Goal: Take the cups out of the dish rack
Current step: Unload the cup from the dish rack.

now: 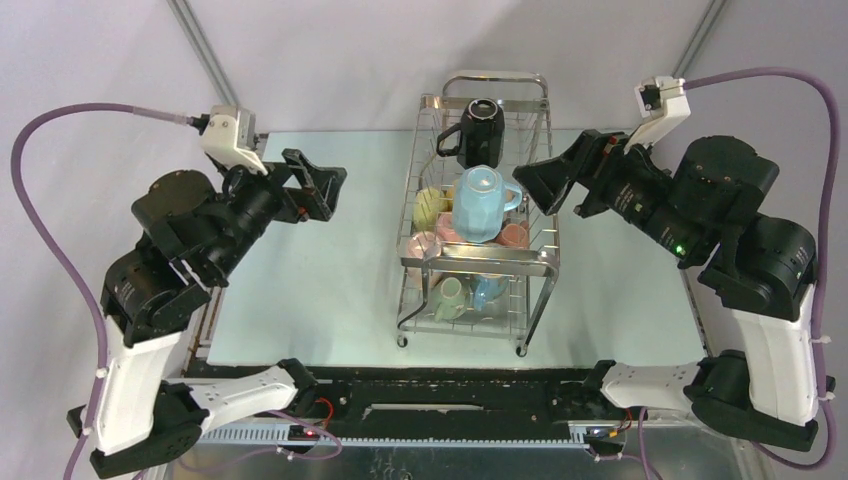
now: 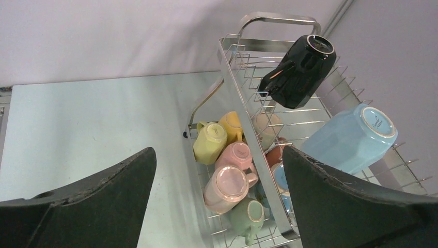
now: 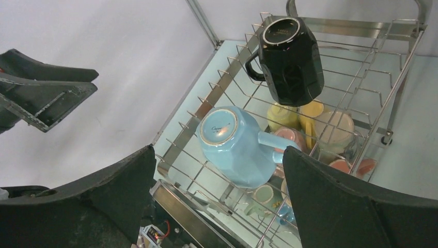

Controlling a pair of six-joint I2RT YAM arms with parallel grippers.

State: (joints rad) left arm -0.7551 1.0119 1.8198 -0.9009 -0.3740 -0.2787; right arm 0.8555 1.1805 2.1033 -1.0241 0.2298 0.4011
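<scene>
From high over the near edge we look down on the whole table, with the dish rack at its middle. Our left wrist view faces the rack closely from the table's left side, our right wrist view from its right. All three share the upper tier's black mug and light blue mug.

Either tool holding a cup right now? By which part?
Nothing is held. The left tool and right tool are both open, apart from the dish rack; black cup and light blue cup rest on its top tier.
</scene>
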